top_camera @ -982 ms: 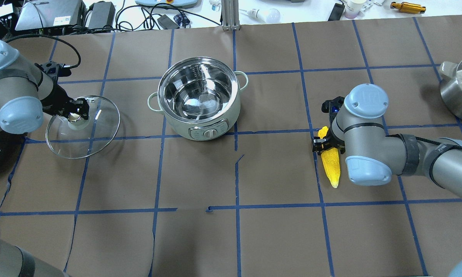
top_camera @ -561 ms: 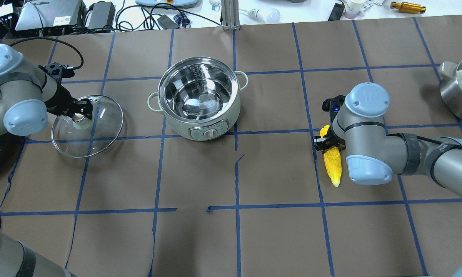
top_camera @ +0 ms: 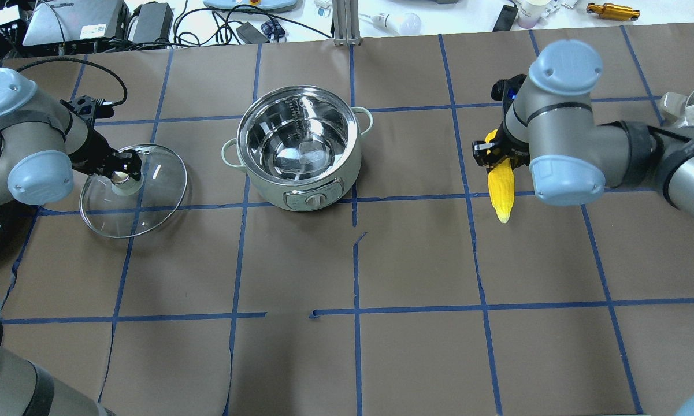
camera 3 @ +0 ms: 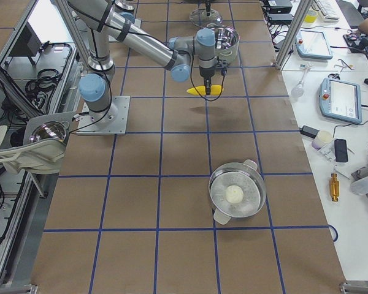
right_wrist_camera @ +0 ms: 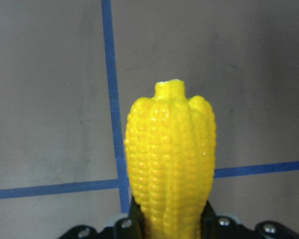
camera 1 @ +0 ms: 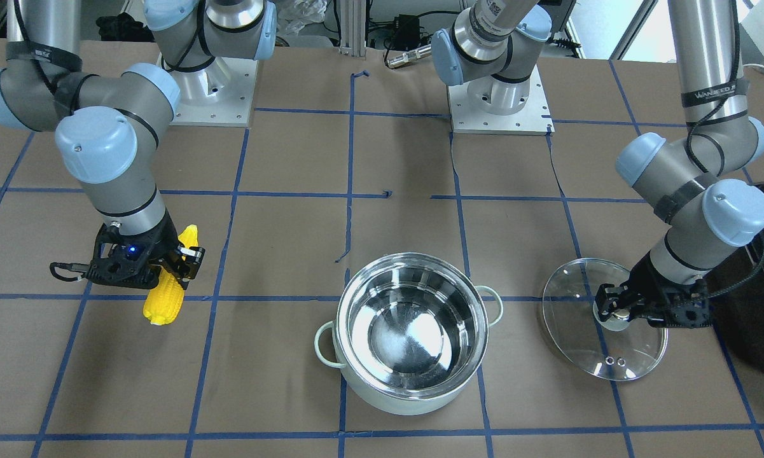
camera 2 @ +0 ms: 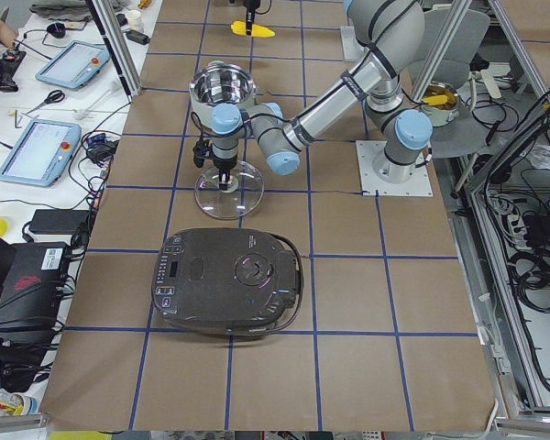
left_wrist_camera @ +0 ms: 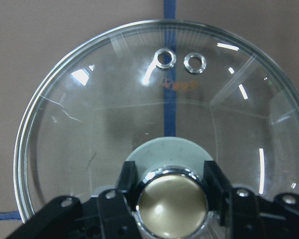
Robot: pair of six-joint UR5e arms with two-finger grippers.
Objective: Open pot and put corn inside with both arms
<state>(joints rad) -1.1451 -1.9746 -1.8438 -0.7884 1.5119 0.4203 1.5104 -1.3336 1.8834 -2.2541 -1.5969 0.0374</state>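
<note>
table [top_camera: 416,346]: brown paper, blue grid | pot [top_camera: 268,190] | black appliance [camera 2: 229,282] | steel pan [camera 3: 253,205]

The pot [top_camera: 277,185] stands on the table [top_camera: 416,260], left of centre and toward the far side in the overhead view. Its lid [top_camera: 150,208] lies flat on the table to the pot's left, apart from it, with the knob clamped between the left gripper's [top_camera: 120,170] fingers. Well to the pot's right, the right gripper [top_camera: 493,155] holds the corn [top_camera: 501,185] clear of the table, tip toward the robot. A countertop appliance [camera 2: 227,281] sits beyond the lid at the table's left end. A second pot [camera 3: 212,187] with a round lump [camera 3: 233,194] in it stands toward the right end.
</note>
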